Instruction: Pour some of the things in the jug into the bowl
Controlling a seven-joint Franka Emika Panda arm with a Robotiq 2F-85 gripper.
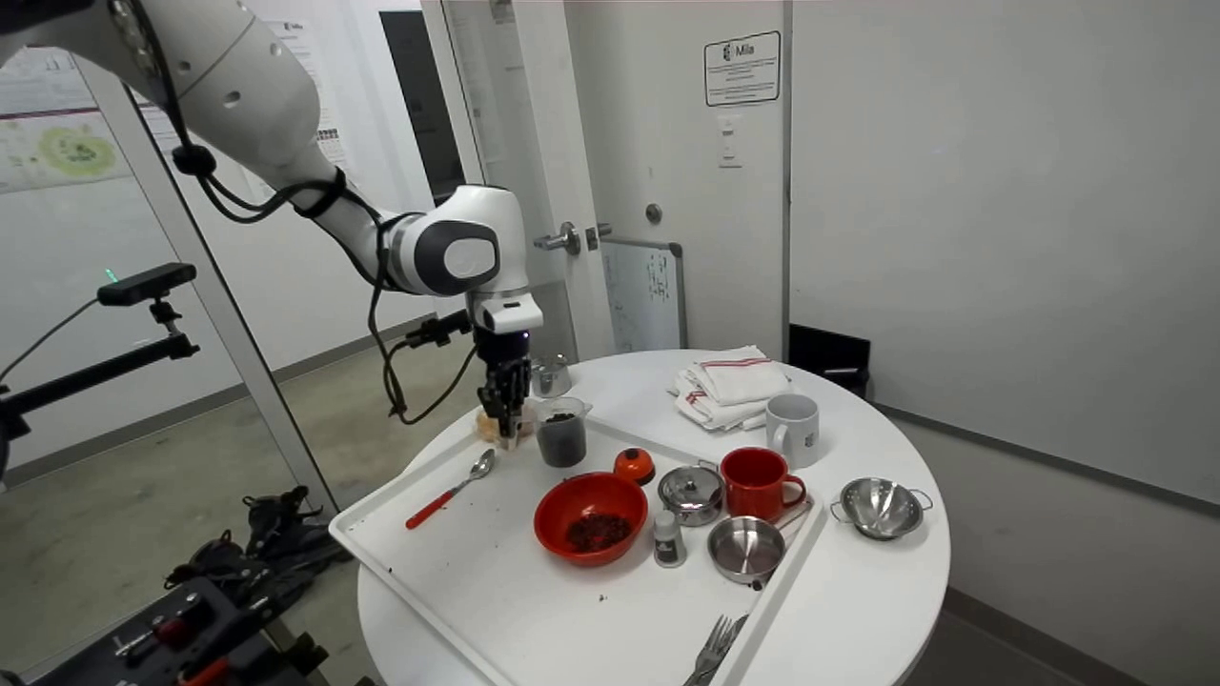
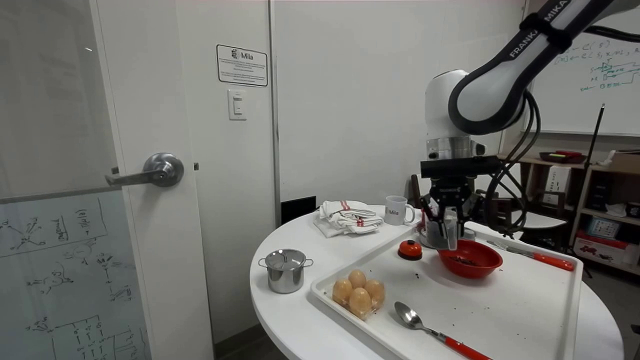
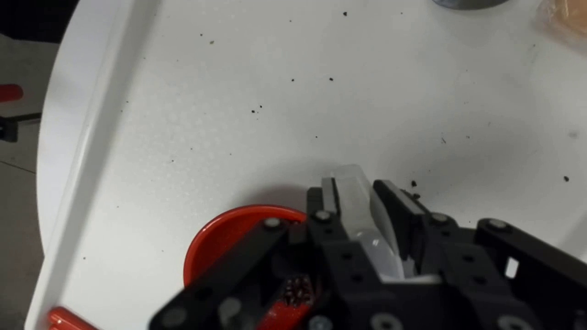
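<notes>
The jug is a clear vessel (image 1: 560, 442) filled most of the way with dark bits. My gripper (image 1: 510, 421) is shut on its translucent handle, which shows between the fingers in the wrist view (image 3: 360, 211). In both exterior views the jug (image 2: 436, 240) looks upright and raised above the tray, beside the bowl. The jug's body is hidden behind the gripper in the wrist view. The glossy red bowl (image 1: 550, 519) stands on the tray with some dark bits inside (image 1: 598, 532). In the wrist view the bowl (image 3: 234, 220) lies lower left of the fingertips, partly covered by the gripper.
A white tray (image 1: 448, 581) carries a red-handled spoon (image 1: 454, 491), an orange-red bell (image 1: 634, 466), a small shaker (image 1: 668, 540), a lidded steel pot (image 1: 691, 494), a steel pan (image 1: 746, 550), a red mug (image 1: 758, 483), and a pack of eggs (image 2: 359, 294). Dark crumbs dot the tray.
</notes>
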